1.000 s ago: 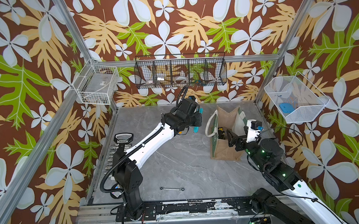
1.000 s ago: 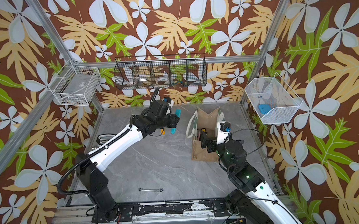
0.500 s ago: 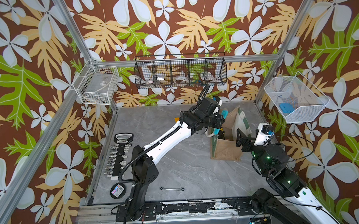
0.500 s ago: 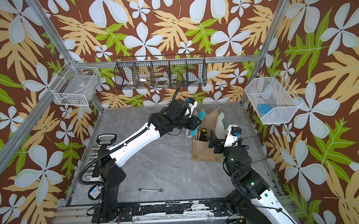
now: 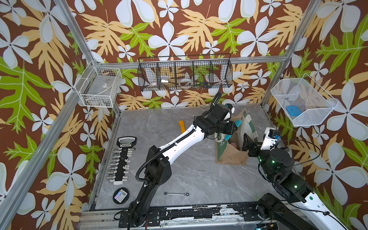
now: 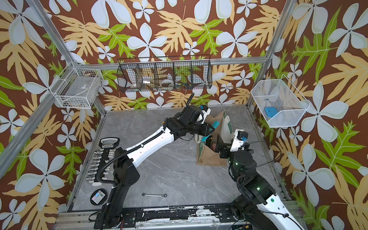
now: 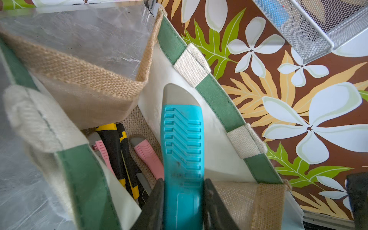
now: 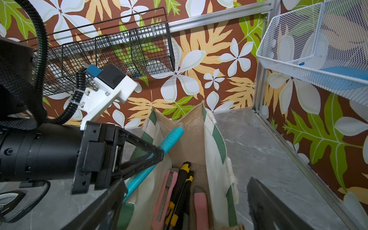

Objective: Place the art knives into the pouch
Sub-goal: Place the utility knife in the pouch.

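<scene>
Right of centre on the grey marble worktop: pouch, tan jute with green-and-white lining, standing upright with its mouth open. Over that mouth: left gripper, clamped on the handle of the teal art knife, which slants with its grey tip inside the rim and is not yet down at the bottom. On the pouch floor: pink cutters and yellow-and-black cutters, lying side by side. At the pouch's lower-right edge in both top views: right gripper, jaws spread wide and holding nothing; whether they touch the fabric cannot be told. Left part of the worktop: socket rail, with a round tin below it. Lower centre: wrench. Upper centre, beside the left arm: orange strip. Back wall: black wire basket with divided compartments. Upper left: white wire basket. Right wall: white mesh basket holding a blue item. Enclosure: brown floral wallpaper on an aluminium frame.
</scene>
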Controlling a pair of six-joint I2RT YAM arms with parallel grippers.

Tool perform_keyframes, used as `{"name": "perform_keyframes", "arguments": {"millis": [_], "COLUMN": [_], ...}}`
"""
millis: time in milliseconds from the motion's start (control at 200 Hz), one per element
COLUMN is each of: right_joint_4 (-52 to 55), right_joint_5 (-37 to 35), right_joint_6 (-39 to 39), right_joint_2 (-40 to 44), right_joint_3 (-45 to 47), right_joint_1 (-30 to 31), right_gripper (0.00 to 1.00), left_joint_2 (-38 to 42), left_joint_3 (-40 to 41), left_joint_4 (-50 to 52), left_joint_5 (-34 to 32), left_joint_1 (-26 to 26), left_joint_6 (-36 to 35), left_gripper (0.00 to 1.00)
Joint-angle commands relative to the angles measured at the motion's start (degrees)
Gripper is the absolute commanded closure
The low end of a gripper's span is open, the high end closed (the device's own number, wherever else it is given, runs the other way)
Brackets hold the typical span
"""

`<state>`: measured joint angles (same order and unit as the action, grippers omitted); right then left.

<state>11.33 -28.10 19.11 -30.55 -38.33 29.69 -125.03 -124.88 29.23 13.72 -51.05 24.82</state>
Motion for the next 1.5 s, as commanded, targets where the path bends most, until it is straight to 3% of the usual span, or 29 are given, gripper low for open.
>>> {"name": "perform_keyframes", "arguments": {"millis": [0,65,110,205,260,285,300,681,1047,1297,1497], "right_joint_4": [0.4,0.7,1.1,1.4,1.6,1.7,1.7,4.5,4.2,5.3,6.2], "right_joint_5": [-0.5,-0.5,-0.4,0.0,0.3,0.4,0.6,6.0,11.0,15.2,16.4], "right_joint_6": [0.4,0.5,0.5,0.7,0.8,0.8,1.0,2.8,3.8,6.1,6.1], "right_joint_2": [0.0,0.0,0.0,0.0,0.0,0.0,0.0,-3.9,-7.3,-7.8,-10.9], "right_joint_3": [0.0,-0.2,-0.3,-0.4,-0.4,-0.6,-0.6,-4.2,-6.1,-8.6,-11.1], "right_joint_1": [0.0,0.0,0.0,0.1,0.0,0.0,0.0,0.1,0.1,0.0,0.0], "right_gripper": [0.05,0.05,0.05,0.04,0.04,0.04,0.04,0.03,0.03,0.03,0.03], "left_joint_2": [-0.1,-0.2,-0.2,0.2,0.6,0.9,1.0,9.8,23.3,23.0,15.5], "left_joint_3": [-0.4,-0.4,-0.5,-0.7,-0.8,-0.8,-0.8,4.8,28.1,37.5,32.7], "left_joint_4": [-0.1,-0.1,0.0,0.1,0.1,0.1,0.1,1.7,-8.2,-12.1,-9.6], "left_joint_5": [-0.6,-1.1,-1.3,-1.6,-2.3,-2.7,-3.0,-13.8,-17.7,-20.9,-21.2], "left_joint_1": [0.0,0.0,0.0,0.0,0.0,0.0,0.0,3.0,12.9,20.5,23.9], "left_joint_6": [-0.2,-0.5,-0.6,-1.2,-1.4,-1.6,-1.7,-3.3,-4.0,-3.7,-5.5], "left_gripper": [0.73,0.64,0.51,0.34,0.17,0.02,0.00,0.00,0.00,0.00,0.01]}}
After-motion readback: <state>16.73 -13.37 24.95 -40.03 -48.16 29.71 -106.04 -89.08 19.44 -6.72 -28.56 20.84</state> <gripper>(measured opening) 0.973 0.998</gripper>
